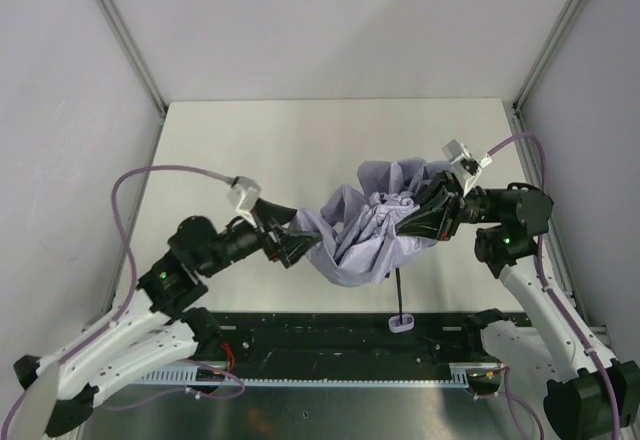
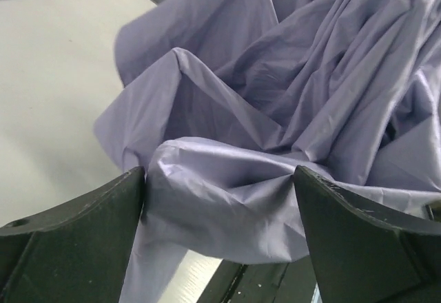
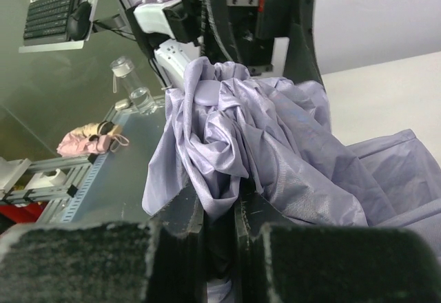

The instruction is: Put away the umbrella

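The umbrella (image 1: 375, 225) hangs crumpled in the air between both arms, near the table's front edge. Its pale lavender canopy is bunched up, and the thin black shaft (image 1: 397, 295) points down to the small pale handle (image 1: 401, 322). My right gripper (image 1: 405, 225) comes in from the right and is shut on a fold of canopy fabric (image 3: 262, 131), with cloth pinched between the right gripper's (image 3: 220, 203) fingers. From the left, my left gripper (image 1: 300, 245) stands open, with a loose bulge of the umbrella (image 2: 275, 76) lying between the left gripper's (image 2: 220, 179) wide-apart fingers.
The white table (image 1: 250, 140) stretches behind the umbrella, between grey side walls. A black base rail (image 1: 330, 335) runs along the near edge under the handle. In the right wrist view the left arm's wrist (image 3: 255, 27) faces me just beyond the fabric.
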Robot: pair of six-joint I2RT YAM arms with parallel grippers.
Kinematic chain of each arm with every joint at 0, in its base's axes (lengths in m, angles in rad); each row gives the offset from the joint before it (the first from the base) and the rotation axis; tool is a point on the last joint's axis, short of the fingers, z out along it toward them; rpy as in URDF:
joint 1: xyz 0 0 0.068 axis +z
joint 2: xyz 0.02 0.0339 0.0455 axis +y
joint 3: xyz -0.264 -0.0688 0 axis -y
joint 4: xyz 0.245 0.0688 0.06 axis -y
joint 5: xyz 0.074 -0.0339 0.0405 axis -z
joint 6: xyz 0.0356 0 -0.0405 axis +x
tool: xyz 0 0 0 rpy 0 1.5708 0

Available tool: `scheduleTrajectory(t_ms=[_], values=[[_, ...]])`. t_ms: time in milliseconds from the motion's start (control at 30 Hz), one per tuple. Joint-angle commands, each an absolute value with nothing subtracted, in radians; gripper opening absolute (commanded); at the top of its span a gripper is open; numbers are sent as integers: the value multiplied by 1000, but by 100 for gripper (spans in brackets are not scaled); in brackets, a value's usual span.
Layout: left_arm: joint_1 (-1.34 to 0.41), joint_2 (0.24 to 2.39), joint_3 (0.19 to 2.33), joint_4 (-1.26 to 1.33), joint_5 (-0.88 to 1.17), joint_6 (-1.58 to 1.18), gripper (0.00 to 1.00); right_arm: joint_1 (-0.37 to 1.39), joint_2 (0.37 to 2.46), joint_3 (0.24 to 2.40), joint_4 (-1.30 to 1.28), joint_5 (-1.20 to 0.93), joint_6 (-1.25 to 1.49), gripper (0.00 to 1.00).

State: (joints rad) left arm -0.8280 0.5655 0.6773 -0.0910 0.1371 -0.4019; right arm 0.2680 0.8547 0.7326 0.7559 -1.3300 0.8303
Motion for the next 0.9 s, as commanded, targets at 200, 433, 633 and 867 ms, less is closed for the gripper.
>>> scheduleTrajectory(t_ms=[200, 433, 633, 867], values=[[-839, 801, 821, 287, 522, -482, 18, 341, 900, 753, 776, -1285, 779, 0], [-957, 863, 907, 360, 497, -492, 2, 357, 948, 753, 703, -1213, 722, 0], [-988, 892, 905, 367, 449, -504, 42, 365, 988, 753, 725, -1176, 748, 0], [-991, 932, 941, 317, 304, -509, 87, 434, 982, 761, 772, -1183, 767, 0]])
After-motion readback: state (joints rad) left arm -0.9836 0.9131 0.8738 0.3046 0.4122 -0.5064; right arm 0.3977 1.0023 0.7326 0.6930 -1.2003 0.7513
